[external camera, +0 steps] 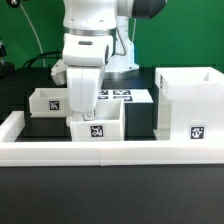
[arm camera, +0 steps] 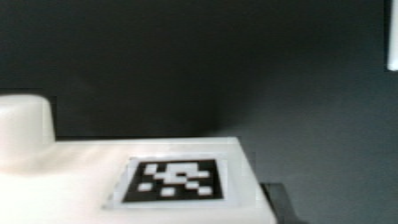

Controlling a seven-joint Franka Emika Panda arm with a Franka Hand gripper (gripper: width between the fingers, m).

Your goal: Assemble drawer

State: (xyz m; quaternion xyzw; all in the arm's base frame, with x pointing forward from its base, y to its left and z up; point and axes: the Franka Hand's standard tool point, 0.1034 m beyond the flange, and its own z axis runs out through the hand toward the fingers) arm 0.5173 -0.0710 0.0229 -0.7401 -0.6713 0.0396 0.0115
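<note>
The tall white drawer case (external camera: 190, 105) stands at the exterior view's right, with a tag low on its front. One small tray (external camera: 48, 100) sits at the left. A second tray (external camera: 95, 128) sits in the middle, tag facing front. My gripper (external camera: 84, 104) is down at that middle tray's rear left part. In the wrist view the tray's white face (arm camera: 89, 190) fills the lower part, with its tag (arm camera: 175, 180) and a round knob (arm camera: 22, 125). One dark finger (arm camera: 285, 200) shows just beside the tray's edge. The other finger is hidden.
A low white border wall (external camera: 100, 153) runs across the front and up the left side (external camera: 10, 125). The marker board (external camera: 116, 96) lies behind the middle tray, by the arm's base. The tabletop is black.
</note>
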